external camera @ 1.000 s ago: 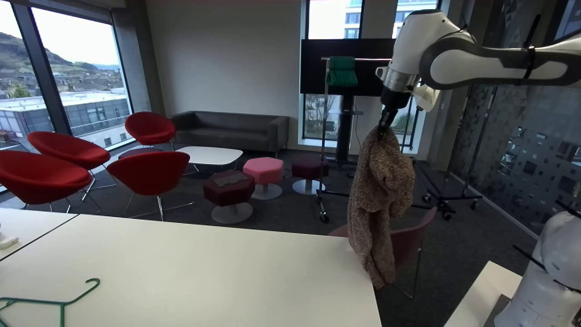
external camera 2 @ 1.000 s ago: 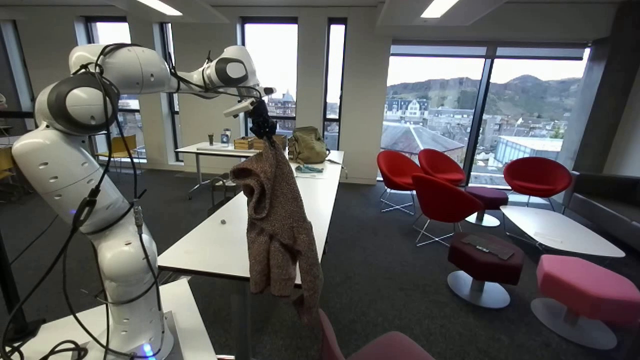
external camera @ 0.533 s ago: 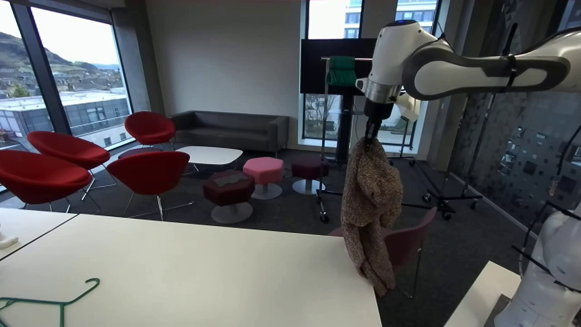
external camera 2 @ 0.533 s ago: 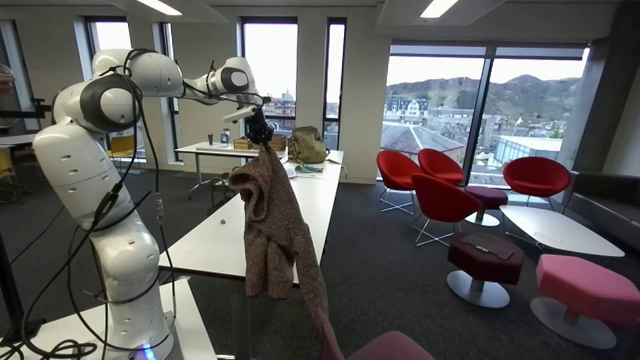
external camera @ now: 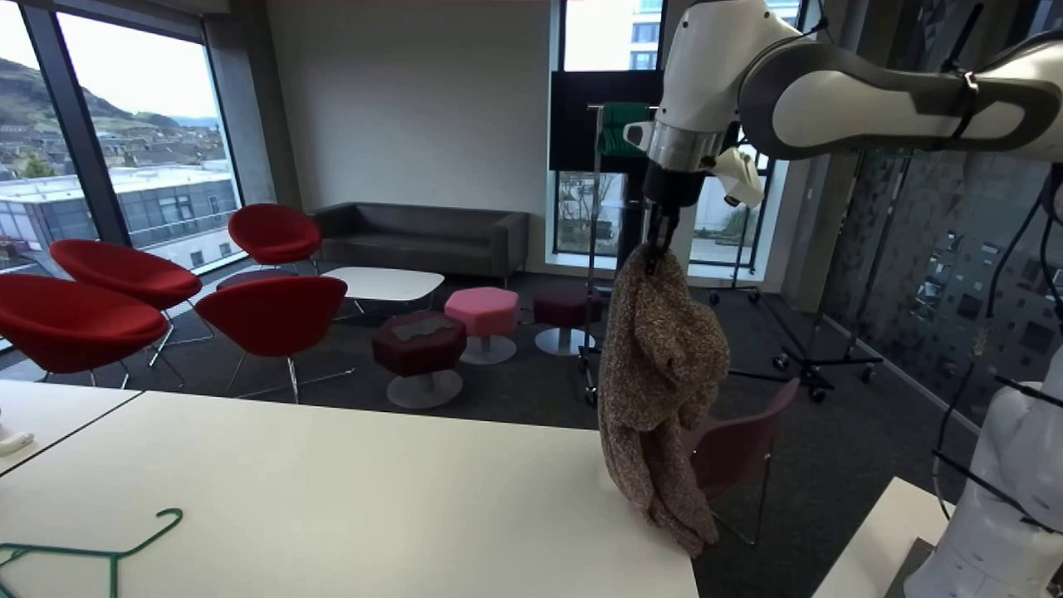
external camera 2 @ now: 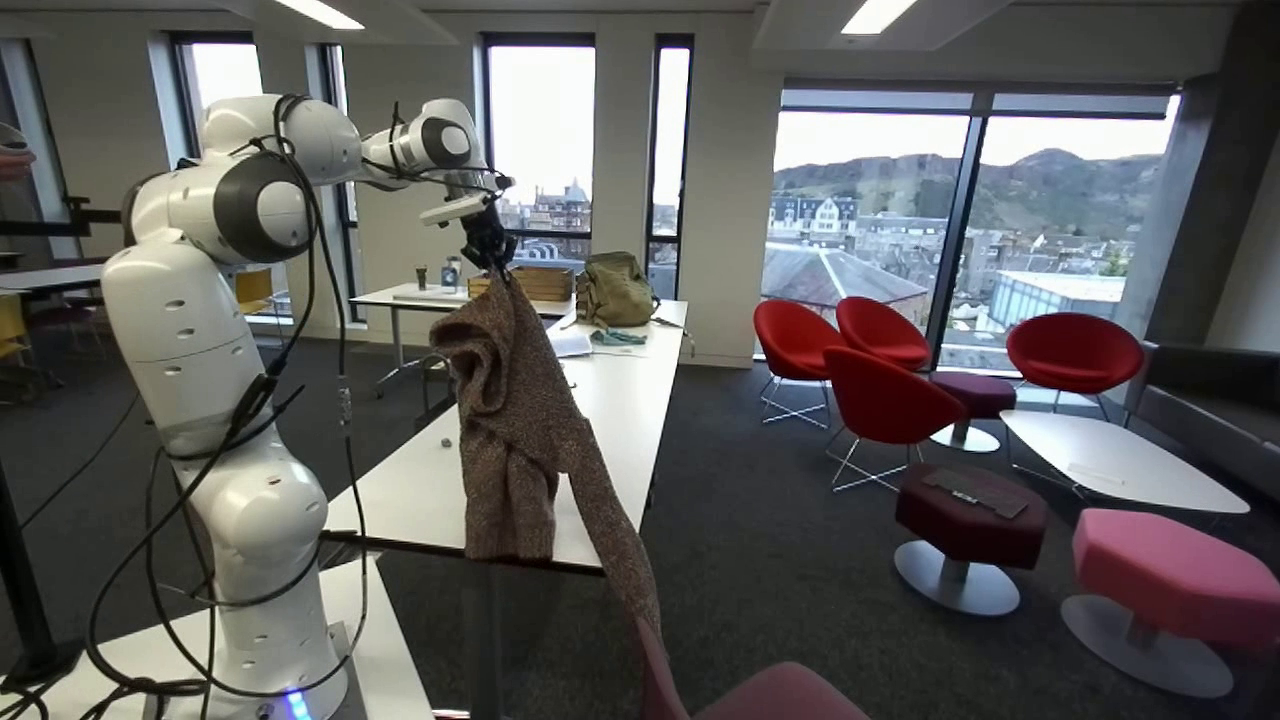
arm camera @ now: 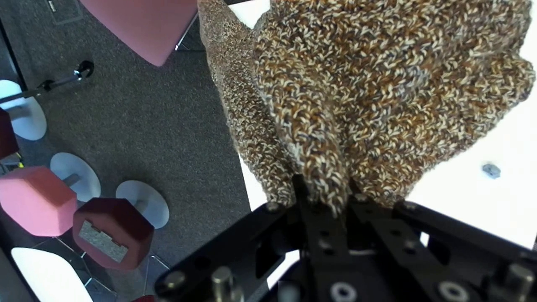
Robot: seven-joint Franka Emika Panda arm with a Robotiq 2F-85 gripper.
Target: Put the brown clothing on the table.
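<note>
Gripper (arm camera: 325,195) on a white robot arm (external camera: 864,104) holds the brown clothing (external camera 2: 515,410) by a gathered peak, its jaws clamped together on the thick, mottled knit. The garment hangs from that pinch at the end of the pale table (external camera: 374,498), with one long, narrow length reaching down past the edge toward a mauve chair (external camera 2: 785,695). Whether the cloth touches the tabletop or the chair cannot be told from these angles. In the wrist view, folds of knit hide part of the grip, the hardware closest to the camera is blurred, and the fabric runs out of the top of the frame. A small grey lump (arm camera: 491,170) on the tabletop is too indistinct to identify. In an exterior view, the garment screens part of the chair, the arm is cropped at the right edge, a green hanger (external camera: 114,555) on the table is cut off at lower left, and a white object (external camera: 15,443) at far left is only partly visible.
</note>
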